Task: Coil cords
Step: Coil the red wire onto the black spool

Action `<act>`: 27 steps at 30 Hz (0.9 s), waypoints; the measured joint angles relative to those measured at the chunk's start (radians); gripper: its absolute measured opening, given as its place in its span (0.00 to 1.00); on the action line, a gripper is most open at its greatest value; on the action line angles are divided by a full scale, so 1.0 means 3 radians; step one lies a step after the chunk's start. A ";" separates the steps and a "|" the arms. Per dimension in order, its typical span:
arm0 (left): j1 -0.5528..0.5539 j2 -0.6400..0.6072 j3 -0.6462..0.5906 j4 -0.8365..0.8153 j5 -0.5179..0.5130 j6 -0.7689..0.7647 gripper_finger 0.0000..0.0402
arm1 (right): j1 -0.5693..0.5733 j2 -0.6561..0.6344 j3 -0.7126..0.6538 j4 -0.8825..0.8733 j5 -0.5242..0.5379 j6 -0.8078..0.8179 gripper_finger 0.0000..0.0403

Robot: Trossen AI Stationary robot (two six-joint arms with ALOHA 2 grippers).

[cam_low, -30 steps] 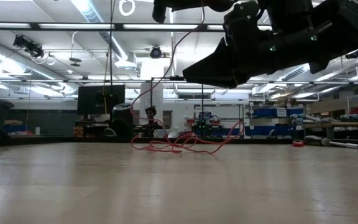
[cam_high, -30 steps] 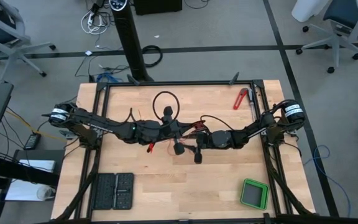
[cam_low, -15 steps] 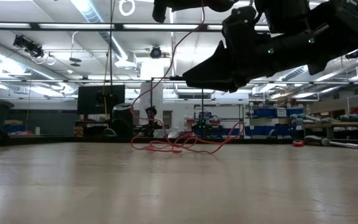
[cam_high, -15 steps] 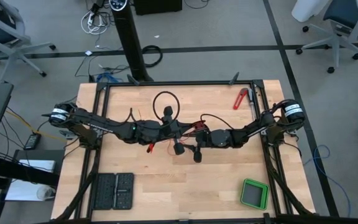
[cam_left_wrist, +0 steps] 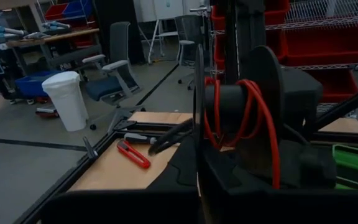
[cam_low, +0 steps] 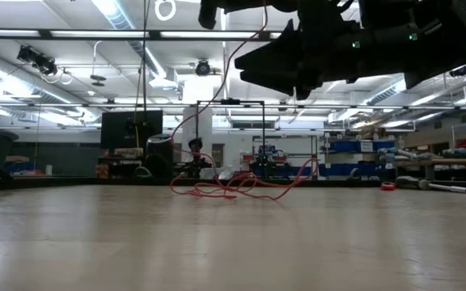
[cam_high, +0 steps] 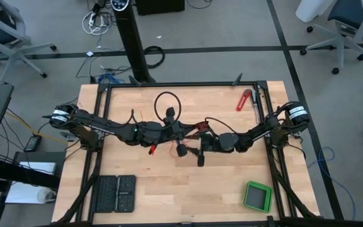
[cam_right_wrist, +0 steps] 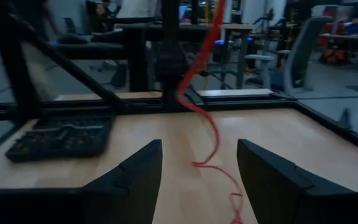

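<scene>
The thin red wire is partly wound up and held high between my two grippers at mid-table. Its loose rest lies in a slack heap on the table, and a small red end piece shows beside my left arm. My left gripper is shut and carries the wound turns. My right gripper is open and empty. It hovers above the table, and the hanging wire runs down ahead of its fingers without touching them. My left gripper carries the red wire as several turns wound about a dark round part just past its fingers. The gripper's own body hides where the fingers pinch. From the turns the wire hangs down, with its lower part on the table.
A thicker black cable loop lies just beyond the grippers. A red-handled tool lies at the far right, a green box at the near right and a black tray at the near left. A dark frame borders the table.
My right gripper has gone up, farther above the table, staying open. The heap of red wire on the table has stayed where it was.
</scene>
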 joint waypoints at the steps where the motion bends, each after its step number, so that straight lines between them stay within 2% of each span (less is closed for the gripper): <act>1: 0.0000 0.0000 0.0000 -0.0001 0.0000 -0.0004 0.00 | 0.0000 0.0000 0.0000 -0.0003 0.0048 -0.0010 0.51; 8: -0.0001 0.0000 0.0000 0.0000 0.0036 -0.0029 0.00 | 0.0017 -0.0001 0.0000 0.0307 0.0070 -0.0180 0.51; 16: -0.0001 0.0000 0.0000 -0.0001 0.0044 -0.0030 0.00 | 0.0045 -0.0001 0.0000 0.0360 0.0057 -0.0212 0.50; 27: -0.0001 0.0000 0.0000 -0.0006 0.0046 -0.0032 0.00 | 0.0045 -0.0001 0.0000 0.0424 0.0057 -0.0209 0.34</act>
